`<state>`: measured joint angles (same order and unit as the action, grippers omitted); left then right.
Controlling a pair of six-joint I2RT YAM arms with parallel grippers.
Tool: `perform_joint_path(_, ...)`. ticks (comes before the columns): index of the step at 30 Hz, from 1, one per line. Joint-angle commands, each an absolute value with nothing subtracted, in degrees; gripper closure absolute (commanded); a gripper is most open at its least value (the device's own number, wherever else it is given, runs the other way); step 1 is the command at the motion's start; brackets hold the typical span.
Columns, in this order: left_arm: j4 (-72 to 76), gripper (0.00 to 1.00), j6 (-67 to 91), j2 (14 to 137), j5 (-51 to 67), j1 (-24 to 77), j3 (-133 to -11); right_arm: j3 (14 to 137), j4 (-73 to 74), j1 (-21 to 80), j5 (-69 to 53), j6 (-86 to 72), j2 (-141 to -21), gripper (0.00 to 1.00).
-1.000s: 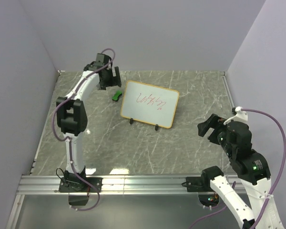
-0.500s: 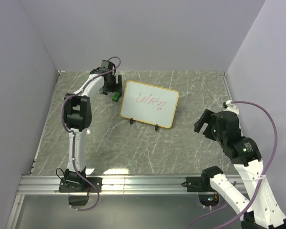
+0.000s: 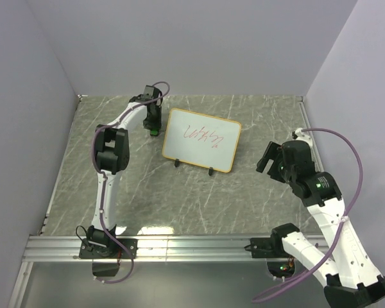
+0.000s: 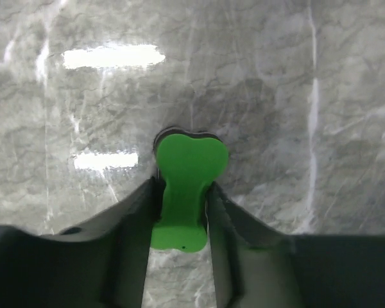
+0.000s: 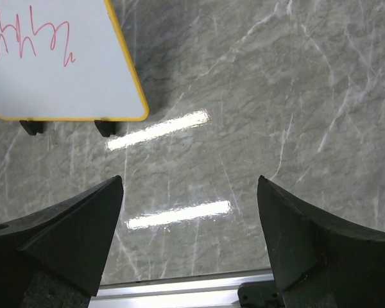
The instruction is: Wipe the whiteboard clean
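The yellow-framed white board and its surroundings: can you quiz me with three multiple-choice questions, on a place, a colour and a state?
1. Where is the green bone-shaped eraser? A between the left gripper's fingers; B on the board; C beside the right arm's base.
2. The scribbles on the yellow-framed whiteboard are: A blue; B red; C black.
3. The right gripper is: A shut on the board; B open and empty; C shut on the eraser.
Answers: A, fingers flank its waist; B, red lines; B, fingers wide apart, nothing between.

whiteboard (image 5: 58,64) cropped top-left, green eraser (image 3: 154,131) largely hidden beneath left end effector (image 3: 153,122), scribble (image 3: 203,135) seemingly illegible
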<state>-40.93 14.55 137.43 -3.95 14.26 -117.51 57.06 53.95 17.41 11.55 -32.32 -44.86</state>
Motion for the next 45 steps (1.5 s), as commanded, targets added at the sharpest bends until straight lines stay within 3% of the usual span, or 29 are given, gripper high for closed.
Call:
perform_joint_path(1, -41.31, 0.67, 14.41, 138.78, -5.89, 14.41, -119.09, 56.95, 50.98, 17.75, 11.69, -31.82, -45.26, 0.09)
perform_joint_path(2, -41.31, 0.73, 14.50, 138.69, -5.89, 14.50, -119.09, 56.87, 50.63, 17.75, 11.52, -31.64, -45.61, 0.09)
perform_joint_path(3, -41.40, 0.90, 14.68, 138.69, -5.98, 14.41, -119.09, 56.52, 50.19, 17.75, 11.25, -31.38, -45.79, 0.09)
perform_joint_path(4, -41.57, 0.99, 14.76, 138.69, -6.15, 14.24, -119.09, 56.43, 48.88, 17.75, 10.64, -31.20, -46.05, 0.09)
perform_joint_path(12, -36.58, 1.00, 22.14, 127.81, -5.62, 11.25, -109.53, 58.18, 34.12, 13.01, -11.40, -30.39, -55.25, 0.03)
perform_joint_path(17, -35.42, 1.00, 24.08, 116.03, -7.20, 14.41, -103.72, 58.88, 25.84, 8.97, -20.29, -32.44, -65.71, 0.04)
perform_joint_path(21, -34.72, 1.00, 28.38, 107.86, -10.72, 17.66, -98.02, 58.63, 19.97, 5.63, -26.87, -32.17, -71.09, 0.13)
perform_joint_path(26, -32.79, 1.00, 34.61, 98.01, -11.07, 22.22, -91.07, 49.96, 10.04, -2.26, -32.77, -34.09, -75.05, 0.14)
perform_joint_path(31, -33.22, 1.00, 37.26, 97.29, -13.53, 31.63, -89.12, 42.37, -12.95, -7.47, -44.71, -39.72, -82.60, 0.20)
perform_joint_path(36, -34.72, 1.00, 40.25, 101.07, -14.33, 36.64, -94.03, 39.11, -35.54, -6.77, -48.07, -53.69, -88.68, 0.22)
perform_joint_path(45, -34.19, 1.00, 40.61, 104.76, -15.47, 38.67, -98.88, 36.47, -49.81, -3.43, -47.55, -58.97, -93.42, 0.26)
